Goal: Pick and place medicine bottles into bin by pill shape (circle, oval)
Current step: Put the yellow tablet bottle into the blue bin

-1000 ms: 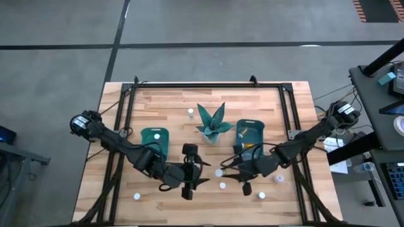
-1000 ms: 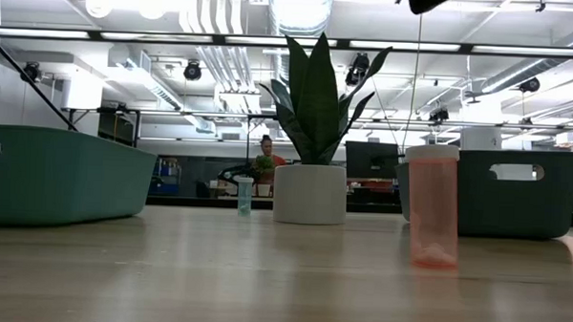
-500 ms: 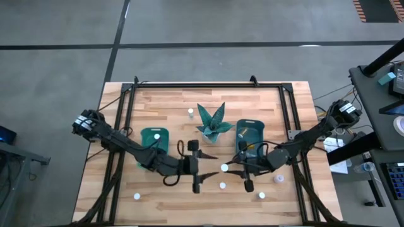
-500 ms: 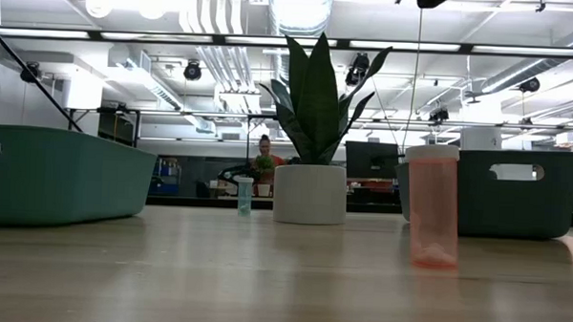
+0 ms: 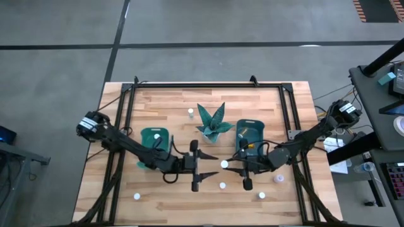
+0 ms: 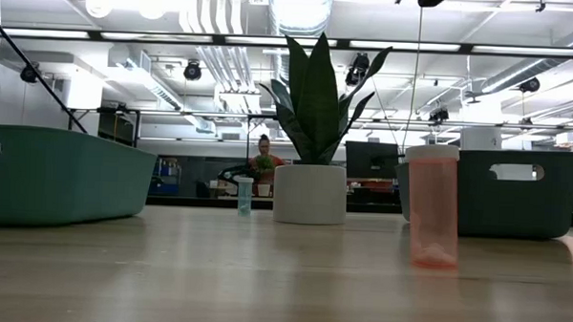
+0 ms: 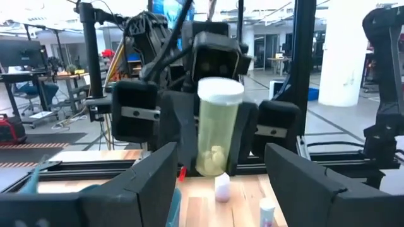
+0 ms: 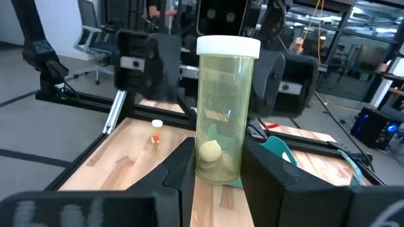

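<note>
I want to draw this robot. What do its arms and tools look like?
Both arms are black and jointed, with loose black cables. The left tool and right tool are black too, each with two flat, blocky fingers. I see white markings near the arms' bases.

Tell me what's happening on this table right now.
The right tool holds a clear medicine bottle upright above the table's middle, pills visible at its bottom. The left tool faces it with fingers spread wide, holding nothing. Other bottles stand loose on the wooden table, and two teal bins flank a teal plant ornament.
</note>
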